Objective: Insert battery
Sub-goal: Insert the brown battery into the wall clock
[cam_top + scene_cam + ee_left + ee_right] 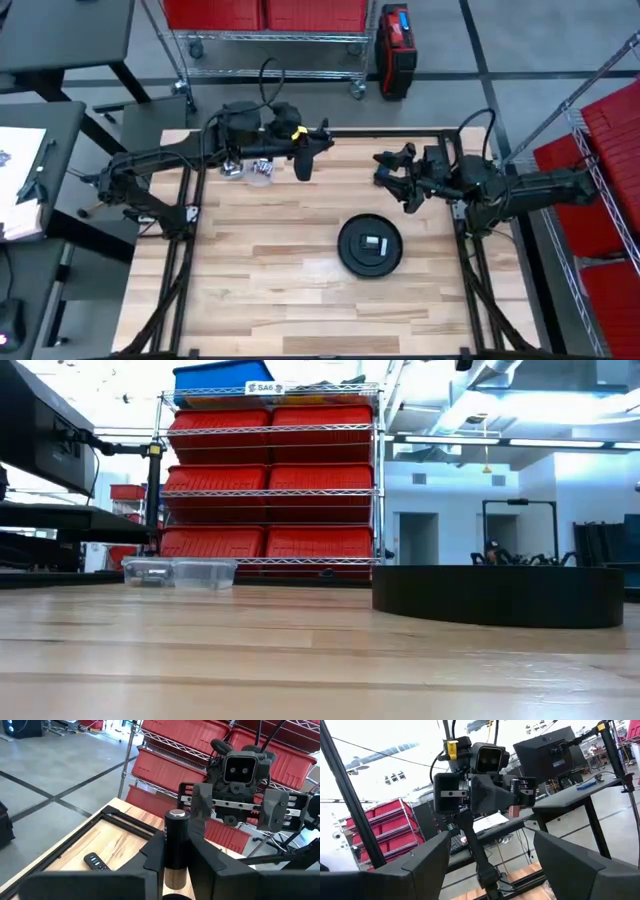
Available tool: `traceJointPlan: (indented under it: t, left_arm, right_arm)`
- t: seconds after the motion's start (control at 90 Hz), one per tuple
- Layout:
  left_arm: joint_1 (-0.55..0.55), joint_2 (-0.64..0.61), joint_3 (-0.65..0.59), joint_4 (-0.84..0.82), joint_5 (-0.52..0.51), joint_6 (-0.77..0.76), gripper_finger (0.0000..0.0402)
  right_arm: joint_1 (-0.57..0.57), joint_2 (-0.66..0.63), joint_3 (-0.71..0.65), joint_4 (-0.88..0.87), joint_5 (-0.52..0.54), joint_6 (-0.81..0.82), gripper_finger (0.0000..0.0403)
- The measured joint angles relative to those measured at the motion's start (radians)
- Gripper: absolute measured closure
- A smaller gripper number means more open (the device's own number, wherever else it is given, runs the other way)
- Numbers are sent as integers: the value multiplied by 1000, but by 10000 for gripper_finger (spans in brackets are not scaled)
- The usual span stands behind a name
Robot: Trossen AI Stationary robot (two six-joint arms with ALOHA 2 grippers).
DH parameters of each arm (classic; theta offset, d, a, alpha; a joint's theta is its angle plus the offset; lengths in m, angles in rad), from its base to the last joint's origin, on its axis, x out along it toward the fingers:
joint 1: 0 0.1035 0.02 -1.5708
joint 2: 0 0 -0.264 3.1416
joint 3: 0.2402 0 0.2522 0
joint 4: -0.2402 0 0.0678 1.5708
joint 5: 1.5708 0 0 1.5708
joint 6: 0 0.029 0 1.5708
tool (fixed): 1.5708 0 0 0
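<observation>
The battery [176, 832] is a dark cylinder with a silver cap and a gold-brown band. My left gripper [305, 150] is shut on it above the table's far middle. My right gripper [392, 178] hangs open a short way to the right, facing the left one, with nothing between its fingers [430, 860]. A round black device [348, 262] lies flat on the table nearer the front, with a small rectangular recess [375, 243] in its top. In the low view the device [500, 595] and the clear plastic containers show; both grippers are above that picture. My left gripper pinches the battery's dark body [175, 857] between its two fingers [152, 857], which lie across it. The fingers come level from the table's left side. The silver-capped end [177, 814] sticks out past the fingers, and the battery is lifted clear of the table.
Clear plastic containers [250, 170] stand at the far left of the table, under the left arm. A small black object [95, 861] lies on the wood near the table's frame. Red bin shelves stand beyond the far edge and at the right.
</observation>
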Motion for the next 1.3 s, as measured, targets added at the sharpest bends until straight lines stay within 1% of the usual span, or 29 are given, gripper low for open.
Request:
traceJointPlan:
  t: [0.278, 0.567, 0.744, 0.911, 0.989, 1.122, 1.256, 1.3]
  left_arm:
    - [0, 0, 0, 3, 0, 0, 361]
    - [0, 0, 0, 61, 0, 0, 361]
    - [0, 0, 0, 65, 0, 0, 361]
    - [0, 5, 0, 74, 1, -3, 361]
    - [0, 7, 0, 73, 1, -9, 361]
    - [0, 6, 0, 88, 1, -28, 361]
    - [0, 7, 0, 159, 1, -48, 361]
    - [0, 7, 0, 186, 1, -50, 361]
  right_arm:
    - [2, 0, 0, 59, -1, -46, 127]
    - [2, 0, 0, 45, -1, -44, 127]
    - [2, 0, 0, 25, -2, -43, 127]
    - [2, 1, 0, 19, -2, 14, 127]
    - [2, 1, 0, 20, -2, 11, 127]
    - [14, 1, -1, 47, -4, -88, 127]
    - [49, 16, 26, 41, 1, -292, 127]
    - [59, 37, 49, 40, 20, -371, 127]
